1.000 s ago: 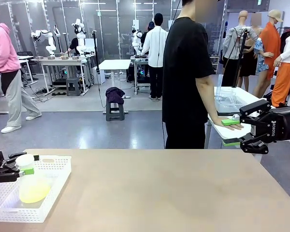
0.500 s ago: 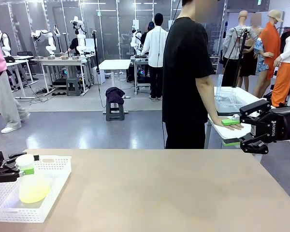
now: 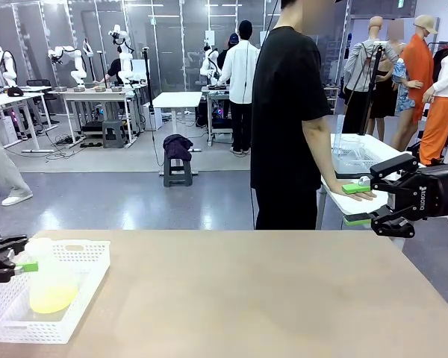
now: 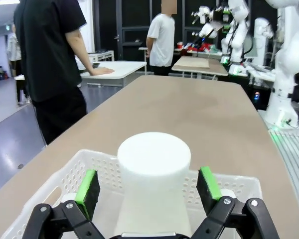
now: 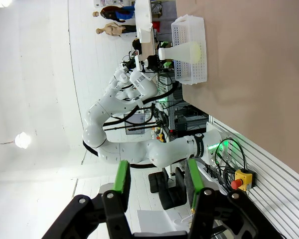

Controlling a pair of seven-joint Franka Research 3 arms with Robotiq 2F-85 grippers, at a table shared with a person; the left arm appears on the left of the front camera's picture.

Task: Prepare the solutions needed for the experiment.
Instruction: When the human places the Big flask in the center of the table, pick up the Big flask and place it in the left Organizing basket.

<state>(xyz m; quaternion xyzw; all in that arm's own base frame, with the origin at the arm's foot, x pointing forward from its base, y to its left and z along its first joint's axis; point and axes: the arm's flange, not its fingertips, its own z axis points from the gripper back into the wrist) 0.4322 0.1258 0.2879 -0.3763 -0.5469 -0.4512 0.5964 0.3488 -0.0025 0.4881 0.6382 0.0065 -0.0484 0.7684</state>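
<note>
The conical flask point(image 3: 51, 280), frosted plastic with a little pale yellow-green solution point(image 3: 52, 297) in its belly, stood upright in the white perforated basket point(image 3: 89, 274) at the near left corner of the tan table point(image 3: 254, 291). The left gripper point(image 3: 11, 265) sat level with the flask's neck, its jaws spread wide. In the left wrist view the white neck point(image 4: 153, 174) rose between the two green pads point(image 4: 87, 186), with a clear gap on each side, so nothing was gripped. The right gripper point(image 3: 367, 201) hung off the far right edge of the table, jaws partly parted and empty. A person in black point(image 3: 287, 127) stood across the table, one hand point(image 3: 356, 193) resting on a side table.

The step in hand looked like backing the open left gripper away from the flask. To do it well, the neck should stay centred between the pads as they draw back, so the flask is not nudged against the basket wall. The pads should land on the straight part of the neck, below the rim, where the plastic will not slip upward. The retreat should go straight back, since the liquid would slosh if the flask tilted.
</note>
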